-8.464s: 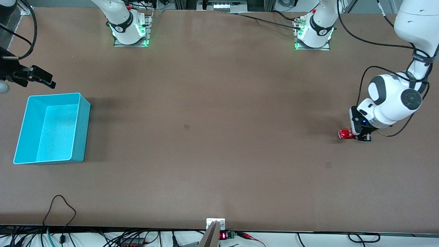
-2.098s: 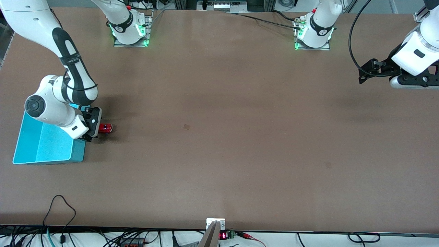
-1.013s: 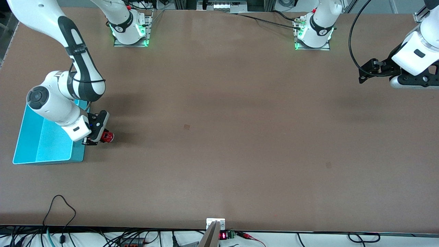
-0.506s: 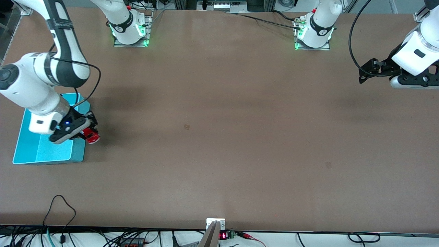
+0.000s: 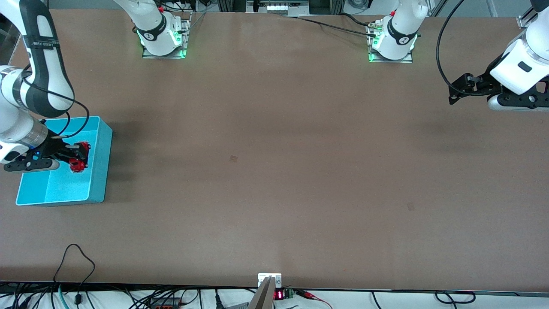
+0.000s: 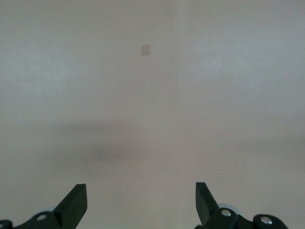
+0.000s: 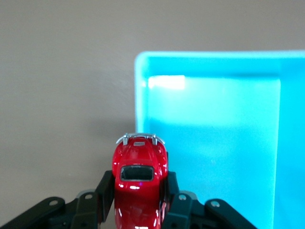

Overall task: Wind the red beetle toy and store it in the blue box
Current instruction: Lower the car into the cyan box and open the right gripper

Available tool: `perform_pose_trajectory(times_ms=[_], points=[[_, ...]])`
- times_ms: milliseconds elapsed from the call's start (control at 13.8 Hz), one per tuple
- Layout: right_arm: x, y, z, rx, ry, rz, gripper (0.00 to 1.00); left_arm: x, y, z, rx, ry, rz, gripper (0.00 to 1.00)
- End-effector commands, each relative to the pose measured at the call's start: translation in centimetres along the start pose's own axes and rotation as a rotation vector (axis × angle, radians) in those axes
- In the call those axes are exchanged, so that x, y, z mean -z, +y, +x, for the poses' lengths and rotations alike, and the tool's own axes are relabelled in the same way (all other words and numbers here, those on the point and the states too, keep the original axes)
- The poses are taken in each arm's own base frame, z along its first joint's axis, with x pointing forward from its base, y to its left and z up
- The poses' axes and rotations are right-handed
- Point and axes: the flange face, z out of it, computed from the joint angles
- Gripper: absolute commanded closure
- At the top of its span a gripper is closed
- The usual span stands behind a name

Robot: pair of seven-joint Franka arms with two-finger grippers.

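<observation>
While the beetle (image 5: 79,157) hangs clamped across its flanks in the right gripper (image 5: 77,156), you have it in the air over the box (image 5: 98,171), above the wall that faces the table's middle.

- Beetle: held; its long axis runs straight out from between the jaws, silvery end leading. In the right wrist view the beetle (image 7: 139,183) sits over the rim of the box (image 7: 140,90), at the edge of the opening and not yet over its middle.
- Box: open top, nothing visible inside; stands at the right arm's end of the table (image 5: 274,171).
- Right gripper (image 7: 139,198): jaws narrow, pinching the toy. By my judgement you need a short carry farther over the opening before release.
- Left gripper (image 5: 459,90): jaws wide, holding nothing; waits over bare table at the left arm's end, too distant to help. The left wrist view shows its fingers (image 6: 74,205) spread.
</observation>
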Motion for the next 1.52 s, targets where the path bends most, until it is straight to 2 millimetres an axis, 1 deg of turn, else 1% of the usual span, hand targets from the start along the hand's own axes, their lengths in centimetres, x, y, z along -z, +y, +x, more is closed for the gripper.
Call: perform_pose_trajectory(times_ms=[0,145,289,434,506,723,796,868,1013,1085,1157,1230,1302,1374,1447], points=[[-1.1,2.5,0.2,-0.087,-0.043,-0.012,1.0,0.8,0.1,-0.3,0.009,-0.002,-0.01,0.0],[-2.3,3.7,-0.2,-0.126,-0.068,-0.025,1.0,0.8,0.1,-0.3,0.009,-0.007,-0.01,0.0],[-4.1,5.2,-0.7,-0.147,-0.086,-0.033,1.0,0.7,0.1,-0.3,0.009,-0.008,-0.01,0.0],[-6.3,5.8,-0.1,-0.136,-0.069,-0.054,1.0,0.7,0.1,-0.3,0.009,-0.01,-0.01,0.0],[-7.5,6.3,-0.1,-0.139,-0.063,-0.064,1.0,0.7,0.1,-0.3,0.009,-0.01,-0.01,0.0],[-10.4,6.6,-0.6,-0.131,-0.089,-0.066,1.0,0.7,0.1,-0.4,0.009,-0.012,-0.009,0.0],[-11.2,6.6,-0.8,-0.139,-0.099,-0.06,0.98,0.7,0.1,-0.4,0.009,-0.012,-0.009,0.0],[-12.0,6.5,-0.9,-0.144,-0.111,-0.057,0.92,0.7,0.1,-0.4,0.009,-0.012,-0.009,0.0],[-13.5,6.6,-1.3,-0.154,-0.123,-0.05,0.87,0.7,0.1,-0.4,0.009,-0.012,-0.009,0.0],[-14.5,6.5,-1.2,-0.165,-0.108,-0.048,0.76,0.7,0.1,-0.4,0.009,-0.012,-0.009,0.0],[-15.5,6.5,-1.1,-0.171,-0.086,-0.054,0.62,0.7,0.1,-0.4,0.009,-0.012,-0.009,0.0],[-15.6,6.6,-0.9,-0.176,-0.067,-0.057,0.4,0.7,0.1,-0.4,0.009,-0.012,-0.009,0.0],[-15.3,6.7,-0.9,-0.176,-0.06,-0.059,0.0,0.7,0.1,-0.4,0.007,-0.011,-0.009,0.0],[-14.6,6.8,-0.7,-0.169,-0.052,-0.058,0.0,0.7,0.1,-0.4,0.009,-0.012,-0.009,0.0],[-13.3,6.8,-0.4,-0.165,-0.035,-0.056,0.0,0.7,0.1,-0.4,0.009,-0.012,-0.009,0.0]])
